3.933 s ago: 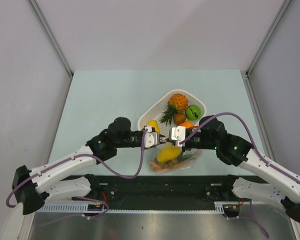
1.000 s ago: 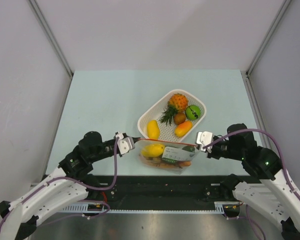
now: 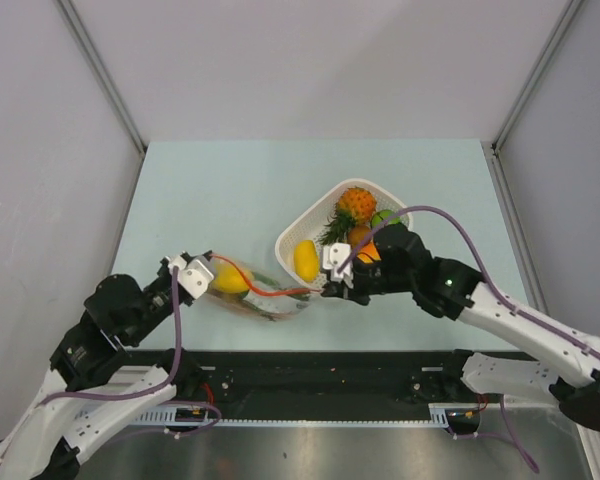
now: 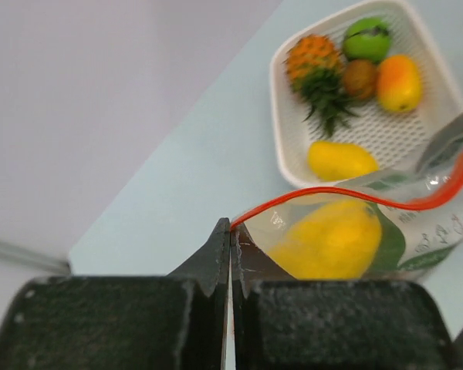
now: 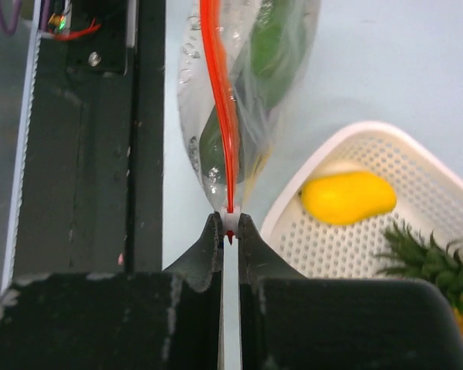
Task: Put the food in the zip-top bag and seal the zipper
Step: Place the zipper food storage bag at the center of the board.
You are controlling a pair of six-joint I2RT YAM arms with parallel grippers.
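**Top view:** the zip-top bag (image 3: 265, 300) hangs above the table (image 3: 200, 190) near the front edge, left of the white basket (image 3: 298, 222), strung btwn the two arms. The left gripper (image 3: 206, 264) is pinched on the bag's left end. The right gripper (image 3: 327, 287) is pinched on its right end, just beside the basket's near corner. The zipper (image 3: 270, 292) runs btwn them as one sagging red line. Inside the bag: a yellow fruit (image 3: 232, 280) plus sth brownish, too blurred to name. In the basket: toy pineapple (image 3: 356, 203), yellow mango (image 3: 305, 260), green apple (image 3: 385, 216). Other pcs are mostly hidden by the right arm.

**Left wrist:** jaws together, no gap, clamped on the bag corner where the zipper (image 4: 332, 196) starts. The yellow fruit (image 4: 328, 240) shows thru the clear plastic w/ a green patch beside it. Behind it, the basket (image 4: 278, 85) holds five pcs: pineapple (image 4: 315, 65), green apple (image 4: 366, 38), brown round fruit (image 4: 359, 77), orange fruit (image 4: 400, 82), yellow mango (image 4: 341, 159).

**Right wrist:** jaws closed on the zipper (image 5: 216, 100) at its very end, w/ the bag (image 5: 255, 92) stretching away. The strip reads as one line here. Basket (image 5: 386, 131) to the side, w/ the mango (image 5: 347, 196) and pineapple leaves (image 5: 424, 266).

**Progress, as a judgement:** partly loaded, since a couple of pcs are bagged and five sit in the basket. The zipper is held at both ends but sags. Can't tell whether its two tracks are pressed together, so sealing isn't confirmed. Left to do: confirm or finish the seal, and if all the food is meant, the basket pcs too.
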